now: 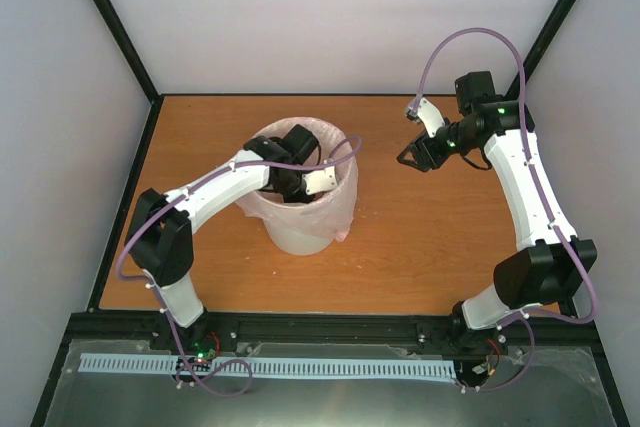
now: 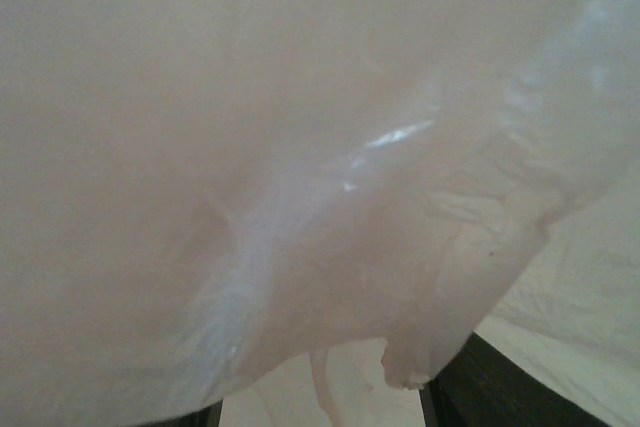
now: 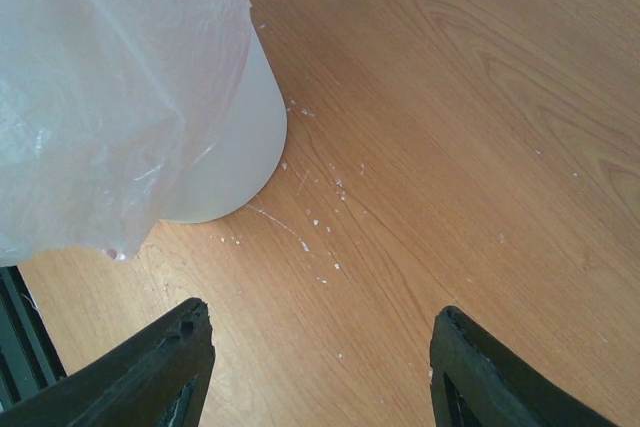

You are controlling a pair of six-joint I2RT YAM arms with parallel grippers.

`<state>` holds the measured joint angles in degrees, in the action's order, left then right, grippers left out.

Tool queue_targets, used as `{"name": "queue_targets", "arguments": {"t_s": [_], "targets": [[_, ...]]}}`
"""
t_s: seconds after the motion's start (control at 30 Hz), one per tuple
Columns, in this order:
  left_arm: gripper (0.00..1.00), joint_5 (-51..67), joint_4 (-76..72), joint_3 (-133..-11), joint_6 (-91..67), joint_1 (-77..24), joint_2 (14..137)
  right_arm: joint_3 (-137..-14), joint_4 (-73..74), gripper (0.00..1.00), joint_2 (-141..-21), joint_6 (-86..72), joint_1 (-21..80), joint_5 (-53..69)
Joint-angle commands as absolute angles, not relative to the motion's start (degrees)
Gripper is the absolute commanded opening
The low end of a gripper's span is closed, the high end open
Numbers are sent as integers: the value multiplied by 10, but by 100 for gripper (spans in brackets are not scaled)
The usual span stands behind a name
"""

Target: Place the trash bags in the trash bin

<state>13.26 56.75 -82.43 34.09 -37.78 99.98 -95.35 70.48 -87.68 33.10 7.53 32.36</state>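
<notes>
The left gripper (image 2: 335,379) reaches down inside the white bin (image 1: 300,232), its fingers (image 2: 510,387) spread amid the pink bag (image 1: 345,202), which lines the bin and drapes over its rim. At the bin's two o'clock, the right gripper (image 1: 408,155) hovers over the wooden table (image 1: 420,237), fingers (image 3: 160,362) wide apart, holding nothing.

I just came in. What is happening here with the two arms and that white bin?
The left arm reaches down into the white trash bin. The left gripper is inside it with its jaws apart, and the pale pink trash bag fills its camera view. The bag sits in the bin and its edge hangs over the rim on the outside. The right gripper hovers open above the table, to the right of the bin, holding nothing.
</notes>
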Motion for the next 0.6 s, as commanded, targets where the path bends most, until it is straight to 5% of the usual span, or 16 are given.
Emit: {"name": "queue_targets", "arguments": {"t_s": [0.0,0.57], "targets": [[53,163,561,-826,325,-380,976,-953,699,60,-865,325,77,333],[56,154,591,-875,310,-381,952,-994,706,60,-873,325,77,348]]}}
